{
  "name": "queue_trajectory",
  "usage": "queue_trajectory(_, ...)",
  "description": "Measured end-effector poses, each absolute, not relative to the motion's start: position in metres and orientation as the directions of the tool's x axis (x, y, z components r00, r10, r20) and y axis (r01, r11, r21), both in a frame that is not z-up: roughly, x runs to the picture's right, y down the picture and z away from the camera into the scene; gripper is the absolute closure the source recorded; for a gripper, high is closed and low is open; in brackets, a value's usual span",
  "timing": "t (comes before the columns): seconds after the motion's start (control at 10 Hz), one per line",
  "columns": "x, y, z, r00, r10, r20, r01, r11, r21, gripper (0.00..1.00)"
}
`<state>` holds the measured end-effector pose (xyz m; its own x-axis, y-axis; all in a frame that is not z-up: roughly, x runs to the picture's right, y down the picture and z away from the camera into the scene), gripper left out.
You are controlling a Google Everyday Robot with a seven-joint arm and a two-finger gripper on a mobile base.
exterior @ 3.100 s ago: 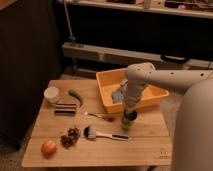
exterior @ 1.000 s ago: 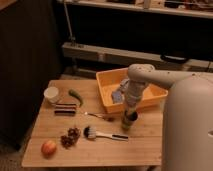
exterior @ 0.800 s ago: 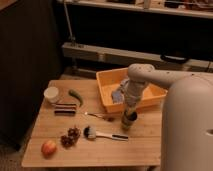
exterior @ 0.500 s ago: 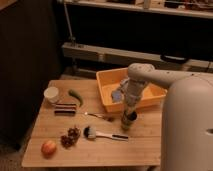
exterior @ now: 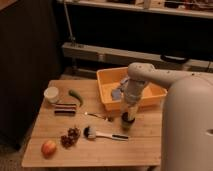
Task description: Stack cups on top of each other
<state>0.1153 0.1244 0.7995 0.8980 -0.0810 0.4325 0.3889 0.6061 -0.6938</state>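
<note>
While the arm's gripper hangs right over the cups, step: reads as the tail end of the stack, one tumbler going onto the other.
gripper: low over the right half of the light wooden table, just in front of the bin; released.
cups: dark grey-black plain tumbler and pale lime green plain tumbler share one spot directly under the gripper, dark above green. Whether they are properly seated or only touching, can't tell.
next move: my read is you want a straight vertical lift clear of the rims. Any sideways drift risks tipping the pair.
yellow plastic rectangular bin: back right of the table, just behind the cups; holds one bluish-grey item, type unclear.
white round container: far left, well apart from the cups; contents not visible. Not part of the stack, so leave it.
</note>
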Motion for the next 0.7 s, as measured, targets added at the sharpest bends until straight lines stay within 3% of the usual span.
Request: queue_trajectory(0.7,0.120,0.113,0.781,0.896,-0.051,0.441,0.369,0.640,-0.674,0.20)
